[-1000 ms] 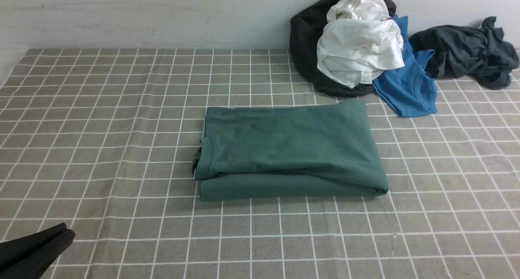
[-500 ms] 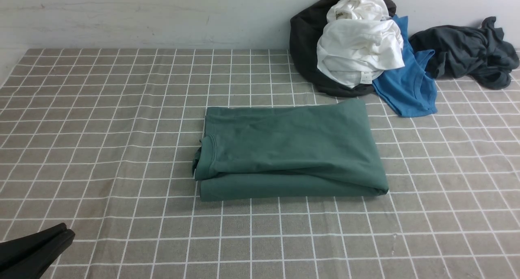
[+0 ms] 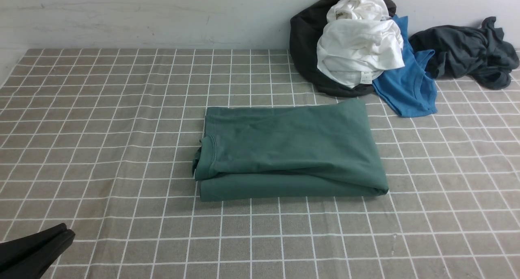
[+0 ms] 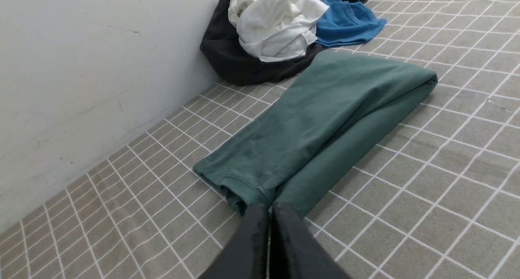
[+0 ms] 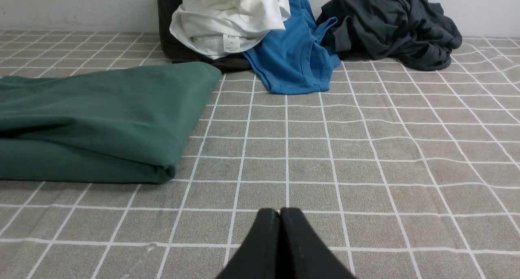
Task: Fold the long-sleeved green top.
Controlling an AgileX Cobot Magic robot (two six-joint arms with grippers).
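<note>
The green long-sleeved top [image 3: 290, 153] lies folded into a compact rectangle in the middle of the checked tablecloth, its neck rim at the left end. It also shows in the left wrist view [image 4: 321, 124] and the right wrist view [image 5: 97, 116]. My left gripper [image 3: 67, 232] sits at the near left corner, shut and empty, well clear of the top; in its own view the left gripper [image 4: 270, 208] has its tips pressed together. My right gripper [image 5: 280, 212] is out of the front view; its fingers meet over bare cloth to the right of the top, holding nothing.
At the back right, against the wall, a pile holds a black garment [image 3: 304, 39], a white shirt [image 3: 357, 47] and a bright blue shirt [image 3: 406, 88]. A dark grey garment [image 3: 467, 51] lies further right. The grey checked tablecloth [image 3: 101, 120] covers the table.
</note>
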